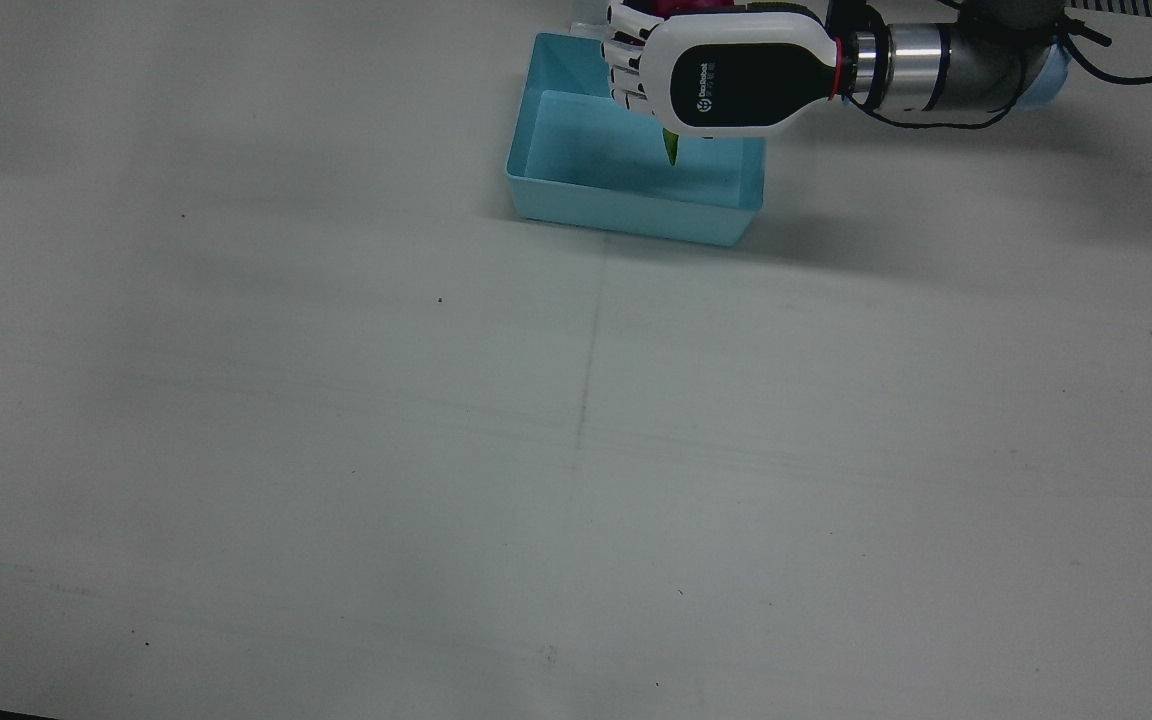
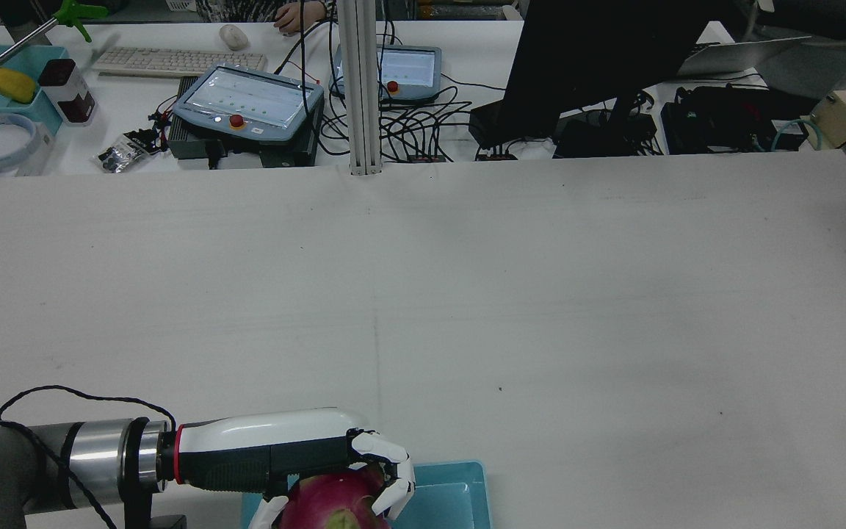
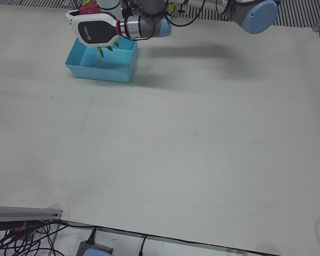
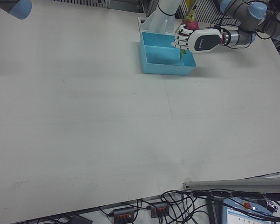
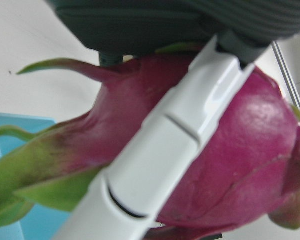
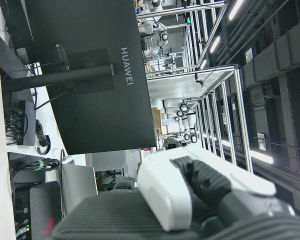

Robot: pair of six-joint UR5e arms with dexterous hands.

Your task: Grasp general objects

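Magenta skin with green leafy tips fills my left hand view: a dragon fruit with one white finger lying straight across it. From the rear view I see my left hand wrapped around the dragon fruit, fingers curled over its top and far side, so the hand is gripping the fruit. In the front view the left hand hangs over the far corner of a light blue bin, and a green tip of the fruit pokes out beneath the palm, pointing down into the bin. I cannot tell whether that tip touches the bin floor. The bin sits on the white table near the robot's side, and its visible floor is bare. My right hand shows only in its own camera, aimed at a black monitor; I cannot tell whether its fingers are open or closed.
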